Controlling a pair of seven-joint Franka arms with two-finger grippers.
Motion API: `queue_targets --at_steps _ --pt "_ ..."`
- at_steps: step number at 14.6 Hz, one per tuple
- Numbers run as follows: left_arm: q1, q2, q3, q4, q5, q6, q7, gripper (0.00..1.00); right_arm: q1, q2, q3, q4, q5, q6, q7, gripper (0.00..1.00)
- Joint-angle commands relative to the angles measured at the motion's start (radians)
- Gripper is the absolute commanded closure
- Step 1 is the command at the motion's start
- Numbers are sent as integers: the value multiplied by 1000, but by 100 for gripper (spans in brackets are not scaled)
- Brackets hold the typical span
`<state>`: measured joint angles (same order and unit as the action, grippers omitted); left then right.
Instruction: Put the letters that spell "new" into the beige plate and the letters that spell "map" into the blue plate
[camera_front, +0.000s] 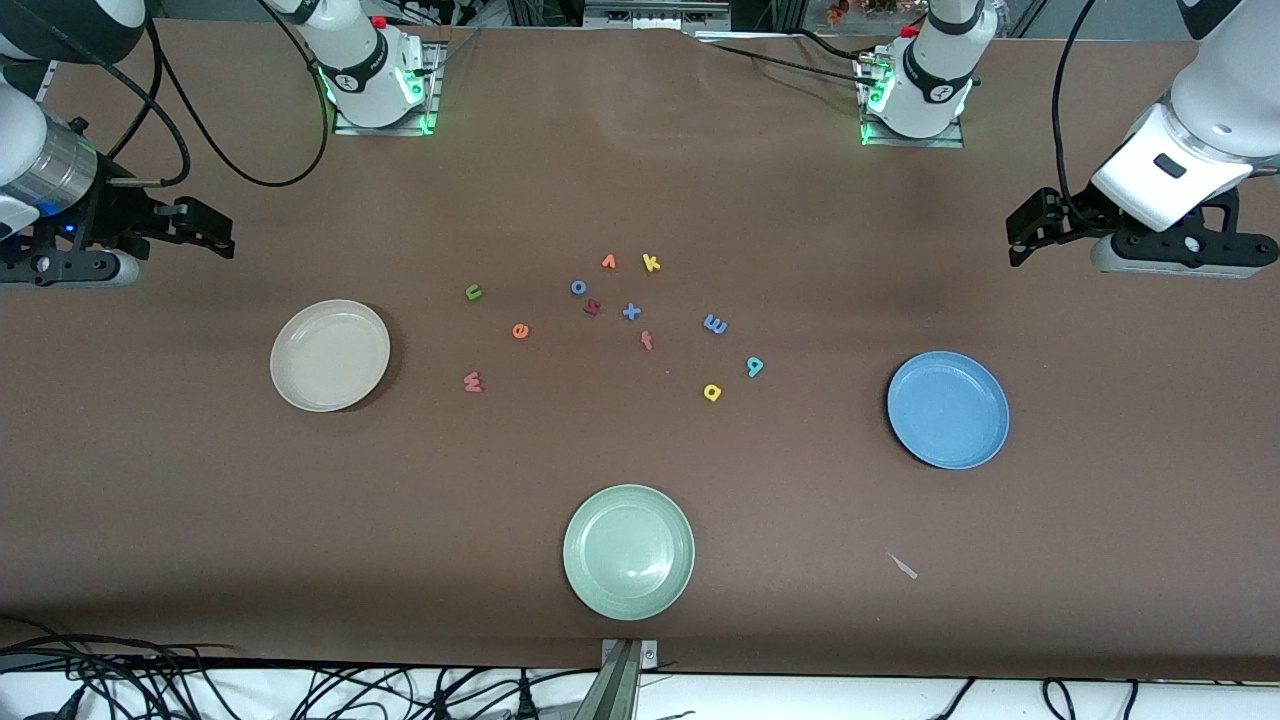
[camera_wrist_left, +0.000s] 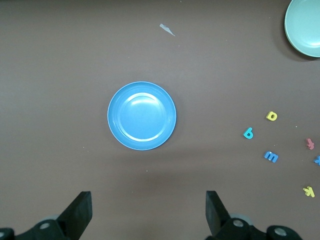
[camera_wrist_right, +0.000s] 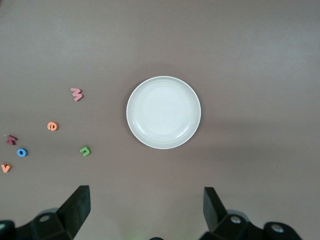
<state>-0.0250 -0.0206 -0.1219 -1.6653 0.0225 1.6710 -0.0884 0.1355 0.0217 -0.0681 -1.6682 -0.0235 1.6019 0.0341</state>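
Note:
The green n (camera_front: 474, 292) (camera_wrist_right: 85, 151), orange e (camera_front: 520, 331) (camera_wrist_right: 52, 126) and pinkish w (camera_front: 473, 381) (camera_wrist_right: 76, 94) lie on the table beside the empty beige plate (camera_front: 330, 355) (camera_wrist_right: 163, 112). The blue m (camera_front: 715, 324) (camera_wrist_left: 271, 156), teal p (camera_front: 755, 366) (camera_wrist_left: 248, 133) and yellow a (camera_front: 712, 392) (camera_wrist_left: 271, 116) lie toward the empty blue plate (camera_front: 948, 409) (camera_wrist_left: 142, 116). My left gripper (camera_front: 1028, 228) (camera_wrist_left: 148, 200) hangs open over bare table at the left arm's end. At the right arm's end my right gripper (camera_front: 215, 230) (camera_wrist_right: 146, 197) hangs open, holding nothing.
Between the two letter groups lie an orange v (camera_front: 608, 262), yellow k (camera_front: 651, 263), blue o (camera_front: 578, 288), dark red letter (camera_front: 592, 308), blue x (camera_front: 631, 312) and red f (camera_front: 647, 341). A pale green plate (camera_front: 628, 551) sits near the front edge, a paper scrap (camera_front: 904, 566) beside it.

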Motion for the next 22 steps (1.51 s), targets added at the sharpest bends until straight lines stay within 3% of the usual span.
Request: queue_targets --at_steps 1,22 --pt "-1 11 -2 30 -12 -20 22 0 -4 -6 1 -8 -3 3 -11 0" --pt "8 21 -1 33 -13 -20 52 0 -4 -6 2 -8 -3 4 -11 0"
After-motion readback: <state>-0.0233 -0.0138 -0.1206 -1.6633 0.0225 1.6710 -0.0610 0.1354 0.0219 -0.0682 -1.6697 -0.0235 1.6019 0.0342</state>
